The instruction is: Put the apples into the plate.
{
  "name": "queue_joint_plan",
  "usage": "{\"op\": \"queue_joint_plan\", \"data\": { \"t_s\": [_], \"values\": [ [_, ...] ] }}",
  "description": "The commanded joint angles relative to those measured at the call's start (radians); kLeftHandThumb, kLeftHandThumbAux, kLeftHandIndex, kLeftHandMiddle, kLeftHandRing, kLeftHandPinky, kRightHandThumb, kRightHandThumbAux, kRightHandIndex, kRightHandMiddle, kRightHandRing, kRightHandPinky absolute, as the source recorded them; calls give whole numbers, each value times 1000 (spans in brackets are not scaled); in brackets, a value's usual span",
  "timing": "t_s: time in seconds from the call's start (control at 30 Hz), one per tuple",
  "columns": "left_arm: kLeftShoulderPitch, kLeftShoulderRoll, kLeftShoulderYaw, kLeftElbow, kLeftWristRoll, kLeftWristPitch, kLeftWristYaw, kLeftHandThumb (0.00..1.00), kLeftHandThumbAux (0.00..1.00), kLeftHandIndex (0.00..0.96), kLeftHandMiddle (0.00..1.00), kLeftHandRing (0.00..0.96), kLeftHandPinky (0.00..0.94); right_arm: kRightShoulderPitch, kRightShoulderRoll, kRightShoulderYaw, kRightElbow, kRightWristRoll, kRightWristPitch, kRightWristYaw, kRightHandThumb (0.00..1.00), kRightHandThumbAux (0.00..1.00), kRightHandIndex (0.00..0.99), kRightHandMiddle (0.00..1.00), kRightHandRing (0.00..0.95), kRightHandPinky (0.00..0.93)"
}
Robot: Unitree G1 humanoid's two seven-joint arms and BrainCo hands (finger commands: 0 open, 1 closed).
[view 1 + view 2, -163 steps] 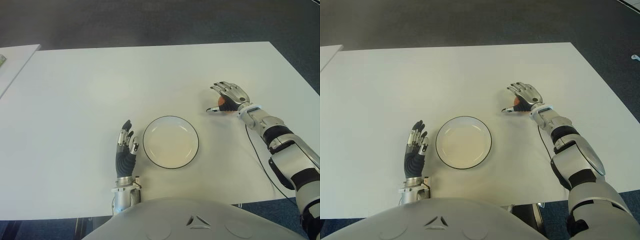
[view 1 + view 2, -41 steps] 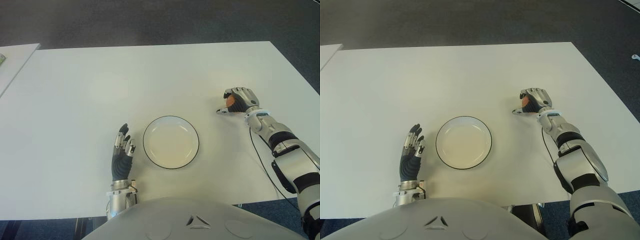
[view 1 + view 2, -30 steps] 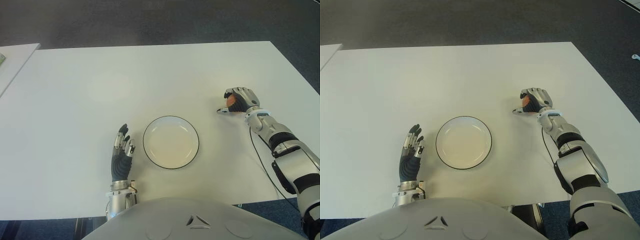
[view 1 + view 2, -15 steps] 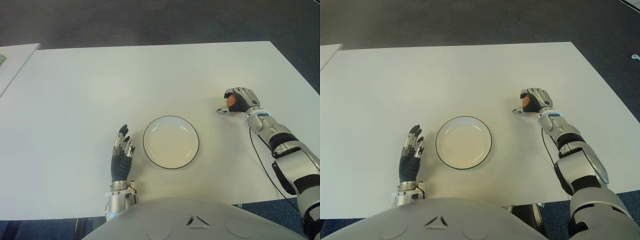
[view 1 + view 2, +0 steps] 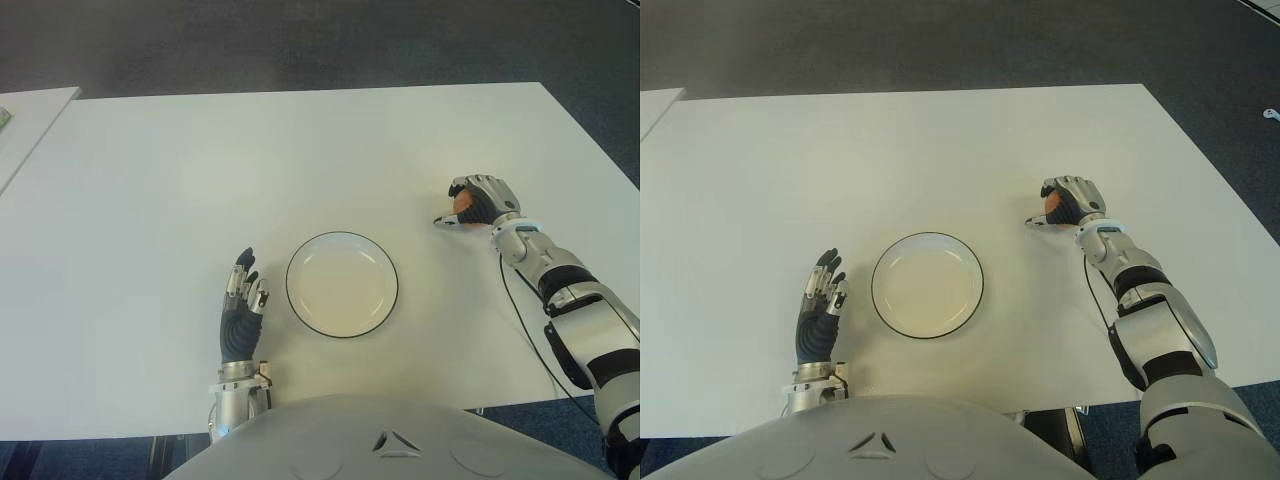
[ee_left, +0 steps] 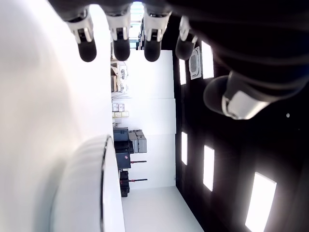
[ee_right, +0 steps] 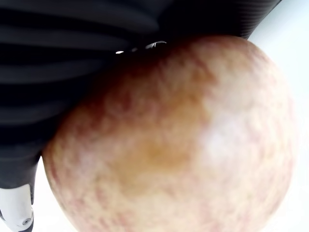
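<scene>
Both hands moved; right hand [image 5: 478, 201] grips one apple [image 7: 174, 140]; one plate [image 5: 342, 284].

One apple [image 7: 174, 140] — one plate [image 5: 341, 284] — two tables [image 5: 200, 180].

No legible text, label, brand name, number or sign appears in any view.
</scene>
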Motion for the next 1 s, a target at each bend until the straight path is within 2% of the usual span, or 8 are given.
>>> {"op": "queue_joint_plan", "data": {
  "t_s": [0.03, 0.23, 0.33, 0.57, 0.67, 0.73, 0.87, 1.0],
  "values": [
    [7, 5, 1, -5, -1, 20, -14, 0, 439, 0, 0, 0, 0, 73, 29, 23, 27, -17, -9, 42, 729, 711, 442, 838, 760, 350],
    [3, 9, 0, -4, -4, 23, -19, 0, 446, 0, 0, 0, 0, 70, 33, 23, 32, -19, 5, 41, 730, 711, 442, 833, 740, 238],
    [-4, 9, 2, 4, -5, 19, -19, 0, 445, 0, 0, 0, 0, 62, 27, 24, 31, -21, 11, 48, 729, 711, 443, 805, 716, 274],
    [-14, 2, 4, 13, 3, 21, -11, 0, 443, 0, 0, 0, 0, 52, 20, 26, 27, -25, 11, 54, 728, 712, 443, 752, 659, 255],
    [-17, -2, 3, 17, 1, 20, -10, 0, 441, 0, 0, 0, 0, 52, 18, 26, 28, -26, 6, 50, 728, 713, 443, 746, 657, 316],
    [-18, -5, 3, 19, 0, 17, -9, 0, 439, 0, 0, 0, 0, 50, 17, 25, 27, -25, 4, 50, 728, 712, 443, 752, 677, 443],
    [-19, -10, 3, 21, 3, 12, -6, 0, 436, 0, 0, 0, 0, 50, 17, 25, 27, -25, 9, 51, 728, 712, 442, 767, 704, 509],
    [-16, -12, 3, 18, 0, 17, -8, 0, 435, 0, 0, 0, 0, 50, 17, 26, 27, -26, 12, 53, 727, 712, 442, 780, 718, 500]
  ]
}}
